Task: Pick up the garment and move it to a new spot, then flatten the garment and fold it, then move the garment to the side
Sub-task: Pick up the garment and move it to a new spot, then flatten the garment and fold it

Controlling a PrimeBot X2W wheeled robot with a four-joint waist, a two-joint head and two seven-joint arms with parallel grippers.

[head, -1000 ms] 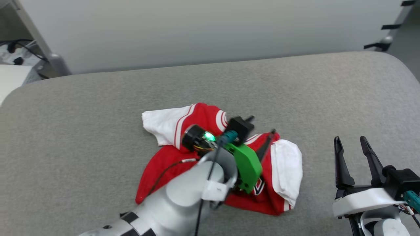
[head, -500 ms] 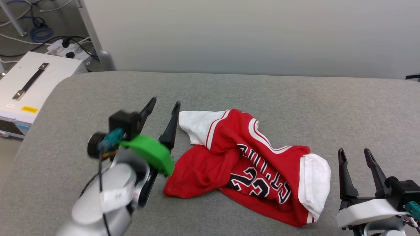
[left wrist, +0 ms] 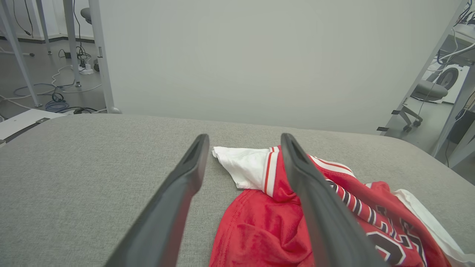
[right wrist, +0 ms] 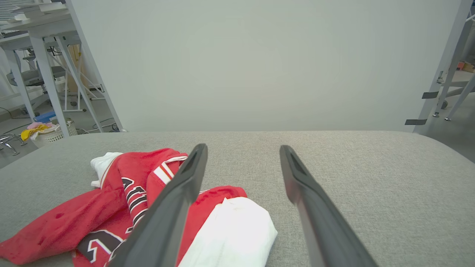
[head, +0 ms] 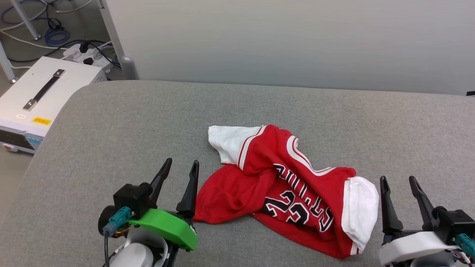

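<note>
Head view: the jersey (head: 289, 189) is lying crumpled on the grey tabletop (head: 148, 118), closer to the front edge than to the back edge and a little right of the middle. One white sleeve is pointing toward the back-left and the other is bunching at the right end. The black lettering is facing up but slanting down to the right, and folds are swallowing part of it.

The left gripper (head: 182, 161) is sitting at the front edge, jaws spread wide and holding nothing. Its inner finger is standing just beside the red hem; I cannot tell whether they are touching. The right gripper (head: 397, 178) is also standing wide open and empty, just beside the right sleeve, with a gap showing between them.

Off the left edge the head view is showing a white box (head: 41, 92) with a handle, and cables (head: 55, 33) on the floor.

The right wrist view is adding a basket (right wrist: 48, 135) of cloth on the floor, small and hard to make out. Both wrist views are cutting the jersey off at the bottom border.
</note>
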